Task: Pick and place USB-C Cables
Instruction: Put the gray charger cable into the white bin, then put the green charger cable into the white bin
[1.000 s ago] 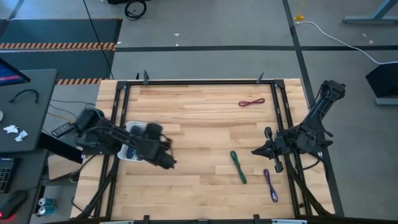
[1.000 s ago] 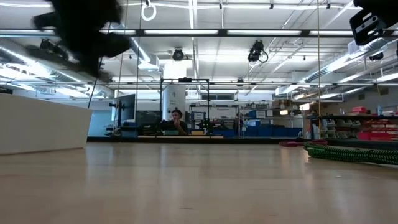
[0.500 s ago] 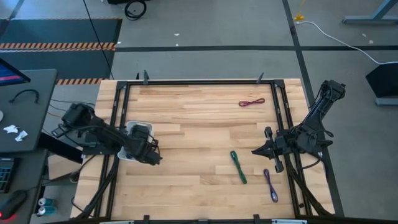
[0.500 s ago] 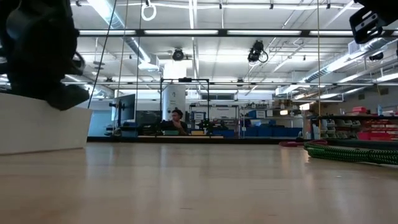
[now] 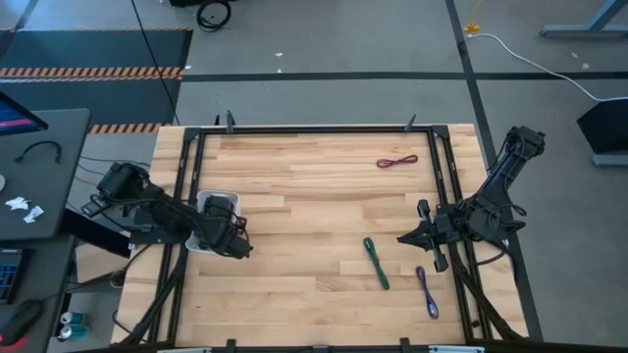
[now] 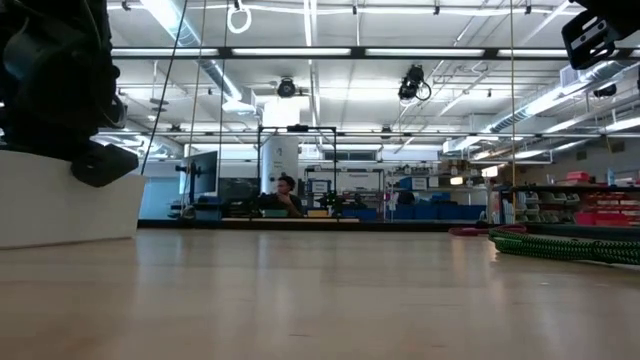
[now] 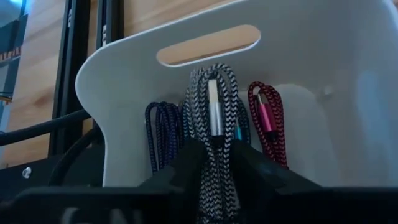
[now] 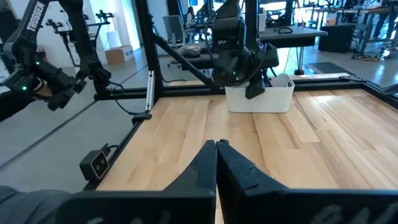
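Three cables remain on the table: a maroon cable (image 5: 396, 162) at about 1 o'clock from the table's centre, a green cable (image 5: 376, 263) at 5 o'clock, and a purple cable (image 5: 426, 291) farther out toward 4 o'clock. Over the last second the left gripper (image 5: 232, 241) came down at the tray (image 5: 218, 199) at 9 o'clock, where it now sits over the tray's near end. Its wrist view shows a grey braided cable (image 7: 212, 118) standing between the dark fingers (image 7: 186, 163), inside the tray beside a navy cable (image 7: 163, 134) and a pink cable (image 7: 268, 118). The fingers have just begun to part, but whether the grey cable is already free I cannot tell; it looks to be mid-release. I judge this drop nearly finished, leaving three cables to fetch. The right gripper (image 5: 403, 237), pinched shut with nothing in it, waits at 3 o'clock, near the green and purple ones.
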Available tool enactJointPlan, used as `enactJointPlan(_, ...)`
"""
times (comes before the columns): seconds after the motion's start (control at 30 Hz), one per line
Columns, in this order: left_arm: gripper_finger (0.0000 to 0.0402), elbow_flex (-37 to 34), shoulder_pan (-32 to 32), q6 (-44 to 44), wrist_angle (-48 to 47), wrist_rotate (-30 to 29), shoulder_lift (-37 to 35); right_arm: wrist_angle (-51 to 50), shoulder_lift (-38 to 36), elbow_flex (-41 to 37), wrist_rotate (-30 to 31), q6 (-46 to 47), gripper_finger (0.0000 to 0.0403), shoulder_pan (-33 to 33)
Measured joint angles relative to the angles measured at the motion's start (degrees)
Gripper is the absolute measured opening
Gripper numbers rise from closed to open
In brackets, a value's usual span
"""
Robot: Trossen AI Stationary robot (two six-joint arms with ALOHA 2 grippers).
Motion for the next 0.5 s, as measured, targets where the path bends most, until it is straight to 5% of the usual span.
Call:
enactJointPlan(0.13,0.0149,0.9,0.0,2.5,-0.9,3.1,-1.6,0.0,0.0,0.0,0.0,0.0,0.0005,0.0)
enactJointPlan(0.3,0.0202,10.0,-0.7,2.9,-14.7,3.7,-4.0,0.0,0.0,0.0,0.0,0.0,0.0005,0.0)
enactJointPlan(0.5,0.0219,25.1,-1.9,5.6,-22.1,-3.8,-4.2,0.0,0.0,0.0,0.0,0.0,0.0005,0.0)
